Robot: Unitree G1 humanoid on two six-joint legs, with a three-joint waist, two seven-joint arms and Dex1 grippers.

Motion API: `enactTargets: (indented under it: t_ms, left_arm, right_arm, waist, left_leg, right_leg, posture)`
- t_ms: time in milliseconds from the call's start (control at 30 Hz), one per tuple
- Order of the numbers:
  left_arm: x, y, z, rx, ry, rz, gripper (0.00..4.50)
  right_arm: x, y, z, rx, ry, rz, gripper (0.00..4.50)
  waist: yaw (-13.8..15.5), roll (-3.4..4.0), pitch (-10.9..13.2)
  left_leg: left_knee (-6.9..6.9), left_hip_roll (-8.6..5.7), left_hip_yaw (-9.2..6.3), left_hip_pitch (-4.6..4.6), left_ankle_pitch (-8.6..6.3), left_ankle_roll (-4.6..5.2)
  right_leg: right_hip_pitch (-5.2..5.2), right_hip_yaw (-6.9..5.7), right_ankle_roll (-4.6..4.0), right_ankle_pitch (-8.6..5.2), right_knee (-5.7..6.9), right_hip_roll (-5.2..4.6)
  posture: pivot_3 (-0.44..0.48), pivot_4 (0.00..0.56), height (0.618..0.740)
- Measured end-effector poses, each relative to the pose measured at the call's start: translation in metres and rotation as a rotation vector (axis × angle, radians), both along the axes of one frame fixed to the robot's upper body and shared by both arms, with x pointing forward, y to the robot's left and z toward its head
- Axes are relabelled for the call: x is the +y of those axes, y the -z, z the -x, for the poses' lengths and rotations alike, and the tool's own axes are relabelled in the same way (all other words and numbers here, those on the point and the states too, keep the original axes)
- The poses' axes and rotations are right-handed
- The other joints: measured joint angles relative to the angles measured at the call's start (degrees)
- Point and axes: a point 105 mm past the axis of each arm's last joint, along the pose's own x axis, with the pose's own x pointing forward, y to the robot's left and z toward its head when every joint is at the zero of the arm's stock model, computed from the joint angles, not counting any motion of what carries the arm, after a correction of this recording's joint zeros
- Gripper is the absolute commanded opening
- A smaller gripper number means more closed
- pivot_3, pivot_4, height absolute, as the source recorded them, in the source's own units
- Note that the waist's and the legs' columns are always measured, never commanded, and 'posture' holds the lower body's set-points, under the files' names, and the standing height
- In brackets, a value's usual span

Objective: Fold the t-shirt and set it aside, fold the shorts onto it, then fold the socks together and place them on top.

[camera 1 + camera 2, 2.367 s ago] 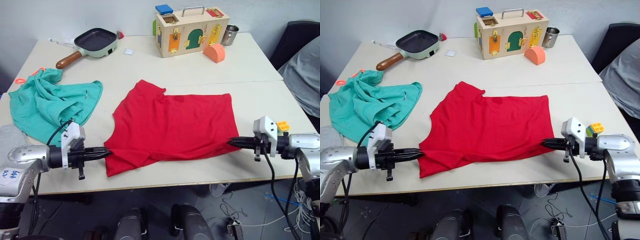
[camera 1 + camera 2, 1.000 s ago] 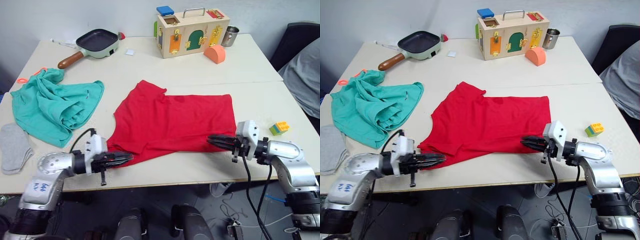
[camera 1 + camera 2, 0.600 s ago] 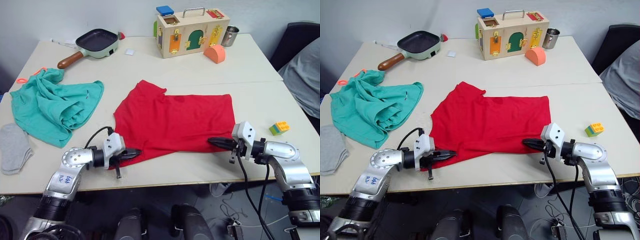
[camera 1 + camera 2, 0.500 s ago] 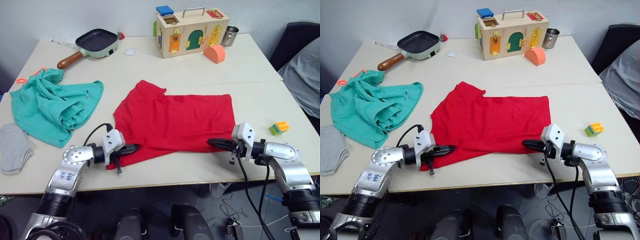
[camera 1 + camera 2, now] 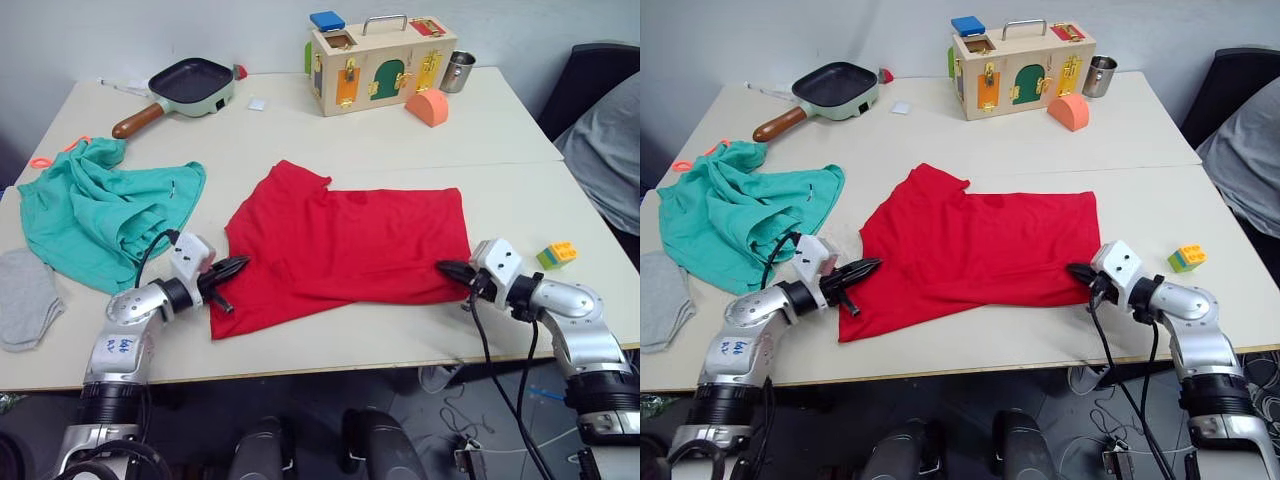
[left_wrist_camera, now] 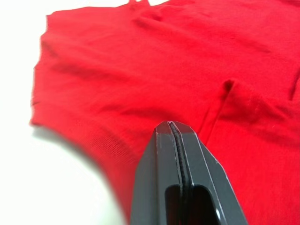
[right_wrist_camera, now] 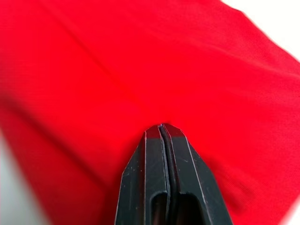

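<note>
Beige desk (image 5: pixel 480 120) carries everything. Head views: t-shirt (image 5: pixel 350 250) lies folded once mid-desk, shorts (image 5: pixel 100 215) bunched at the robot's left, socks (image 5: pixel 25 300) by the near left edge, wooden box (image 5: pixel 380 60) and pan (image 5: pixel 190 82) at the back. Compared w/ a sec ago, left end effector (image 5: pixel 232 267) has swung from the shirt's near corner up to its left side, near the sleeve; right end effector (image 5: pixel 1080 272) has moved outward to the near right hem corner. Left wrist view: fingers clenched together over red cloth, prob. nothing held. Right wrist view: same, pressed shut above fabric. Judgement: first fold already made; arms seem to be repositioning for a fresh grip.
</note>
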Motion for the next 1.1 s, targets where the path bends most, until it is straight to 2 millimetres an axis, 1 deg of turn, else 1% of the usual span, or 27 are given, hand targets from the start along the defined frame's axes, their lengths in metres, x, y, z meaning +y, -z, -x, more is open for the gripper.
enactTargets:
  t_ms: [67, 133, 200, 267, 300, 333, 400, 467, 500, 567, 667, 833, 1000, 1100]
  left_arm:
    - [-0.001, -0.004, 0.005, -0.009, 0.024, 0.010, 0.01]
    - [-0.004, -0.013, 0.014, -0.032, 0.075, 0.021, 0.01]
    - [-0.011, -0.024, 0.025, -0.056, 0.152, 0.040, 0.01]
    - [-0.018, -0.031, 0.039, -0.062, 0.237, 0.020, 0.01]
    - [-0.020, -0.030, 0.046, -0.052, 0.272, -0.010, 0.01]
    - [-0.023, -0.023, 0.056, -0.021, 0.313, -0.063, 0.01]
    - [-0.024, -0.007, 0.062, 0.041, 0.325, -0.094, 0.01]
    - [-0.025, 0.007, 0.064, 0.093, 0.313, -0.112, 0.01]
    - [-0.025, 0.012, 0.062, 0.111, 0.291, -0.127, 0.01]
    - [-0.022, 0.020, 0.059, 0.140, 0.251, -0.150, 0.01]
    - [-0.019, 0.027, 0.058, 0.167, 0.212, -0.172, 0.01]
    - [-0.012, 0.029, 0.057, 0.175, 0.173, -0.181, 0.01]
    - [0.002, 0.033, 0.056, 0.178, 0.148, -0.198, 0.01]
    - [0.011, 0.033, 0.055, 0.162, 0.141, -0.205, 0.01]
  right_arm:
    - [-0.005, -0.002, -0.003, -0.026, 0.027, 0.006, 0.03]
    - [-0.006, -0.009, -0.002, -0.055, 0.016, -0.022, 0.03]
    - [-0.001, -0.022, 0.004, -0.075, -0.045, -0.096, 0.03]
    - [0.012, -0.033, 0.017, -0.074, -0.156, -0.156, 0.03]
    - [0.016, -0.033, 0.024, -0.054, -0.203, -0.156, 0.03]
    - [0.019, -0.027, 0.034, -0.009, -0.250, -0.127, 0.03]
    - [0.019, -0.015, 0.041, 0.048, -0.262, -0.091, 0.03]
    - [0.023, -0.003, 0.042, 0.088, -0.266, -0.046, 0.03]
    - [0.024, 0.005, 0.040, 0.106, -0.250, -0.014, 0.03]
    - [0.020, 0.012, 0.033, 0.105, -0.198, 0.006, 0.03]
    - [0.012, 0.010, 0.021, 0.060, -0.130, 0.044, 0.03]
    - [-0.016, 0.006, 0.005, 0.035, 0.011, 0.070, 0.03]
    - [-0.035, 0.004, -0.010, 0.025, 0.095, 0.081, 0.03]
    - [-0.044, 0.003, -0.014, 0.024, 0.123, 0.093, 0.03]
  waist:
    - [0.0, 0.00, 0.0]
    - [0.0, 0.00, 0.0]
    - [0.0, 0.00, 0.0]
    - [0.0, 0.00, 0.0]
    - [0.0, 0.01, 0.0]
    - [0.1, 0.05, 0.0]
    - [0.0, 0.06, 0.0]
    - [0.0, 0.05, 0.0]
    - [0.0, 0.05, 0.0]
    - [0.0, 0.05, 0.0]
    - [0.0, -0.02, -0.1]
    - [0.0, 0.09, -0.6]
    - [-0.1, 0.24, -0.9]
    - [-0.2, 0.37, -1.0]
  left_leg:
    - [0.00, 0.00, 0.01, 0.00, 0.00, 0.00]
    - [0.00, 0.00, 0.01, 0.00, 0.01, -0.01]
    - [0.00, 0.01, 0.00, -0.01, 0.00, -0.01]
    - [-0.02, 0.03, -0.03, 0.03, -0.01, -0.02]
    - [-0.06, 0.04, -0.03, 0.03, -0.01, -0.02]
    - [-0.08, 0.03, -0.03, 0.07, -0.02, -0.02]
    - [-0.07, 0.01, -0.02, 0.07, -0.03, 0.00]
    - [-0.06, 0.01, -0.02, 0.06, -0.05, 0.02]
    - [-0.06, 0.01, -0.02, 0.06, -0.05, 0.02]
    - [-0.07, 0.02, -0.03, 0.06, -0.05, 0.00]
    - [-0.07, 0.02, -0.03, 0.10, -0.06, -0.03]
    - [-0.07, 0.02, -0.03, 0.14, -0.07, -0.03]
    - [-0.08, 0.03, -0.02, 0.19, -0.06, -0.03]
    - [-0.11, 0.04, 0.00, 0.20, -0.06, -0.05]
  right_leg:
    - [0.00, 0.01, 0.00, 0.00, 0.00, 0.00]
    - [0.00, 0.02, 0.00, 0.00, -0.01, 0.00]
    - [0.00, 0.02, 0.00, 0.00, -0.02, 0.01]
    - [0.06, 0.02, 0.00, 0.00, -0.04, 0.03]
    - [0.06, 0.02, 0.00, 0.00, -0.07, 0.04]
    - [0.10, 0.02, 0.00, 0.00, -0.10, 0.03]
    - [0.11, 0.02, 0.00, 0.00, -0.15, 0.01]
    - [0.10, 0.03, 0.01, 0.00, -0.15, 0.00]
    - [0.10, 0.03, 0.01, 0.00, -0.13, 0.00]
    - [0.08, 0.02, 0.00, 0.00, -0.11, 0.00]
    - [0.10, 0.03, 0.00, 0.00, -0.10, -0.01]
    - [0.12, 0.03, 0.00, 0.00, -0.10, -0.02]
    - [0.15, 0.04, -0.01, 0.00, -0.10, -0.02]
    - [0.13, 0.04, -0.03, -0.01, -0.09, -0.01]
  posture:
    - [0.000, 0.150, 0.740]
    - [0.000, 0.150, 0.740]
    - [0.000, 0.150, 0.740]
    - [0.000, 0.150, 0.740]
    - [0.000, 0.150, 0.740]
    - [0.000, 0.150, 0.740]
    - [0.000, 0.150, 0.740]
    - [0.000, 0.150, 0.740]
    - [0.000, 0.150, 0.740]
    - [0.000, 0.150, 0.740]
    - [0.000, 0.150, 0.740]
    - [0.000, 0.150, 0.740]
    - [0.000, 0.150, 0.740]
    - [0.000, 0.150, 0.740]
